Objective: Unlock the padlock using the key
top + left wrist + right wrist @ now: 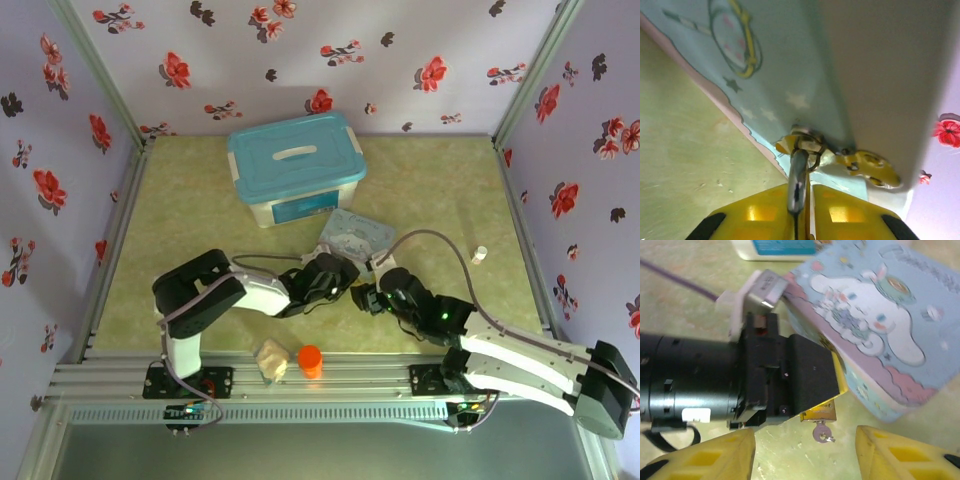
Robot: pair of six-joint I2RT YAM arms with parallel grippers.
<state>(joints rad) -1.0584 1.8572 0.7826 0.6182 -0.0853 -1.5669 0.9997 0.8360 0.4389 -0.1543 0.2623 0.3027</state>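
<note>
My left gripper [347, 286] is shut on the small brass padlock [819, 412], whose lower edge sticks out below the black gripper body in the right wrist view. The silvery key [820, 432] hangs from the padlock's underside, pushed into the keyhole. My right gripper [805, 456] is open, with one yellow finger [707, 460] on each side of the key and neither touching it. In the left wrist view the yellow fingers [765, 212] pinch a silvery part of the padlock [798, 175]. The grippers meet at the table's centre, the right gripper [372, 298] facing the left.
The pale-blue cartoon tin [358, 235] lies right behind the grippers, close to the padlock. A blue-lidded box [295, 165] stands further back. An orange cylinder [311, 360] and a beige object [270, 358] sit near the front rail. A small white tube [479, 255] lies at the right.
</note>
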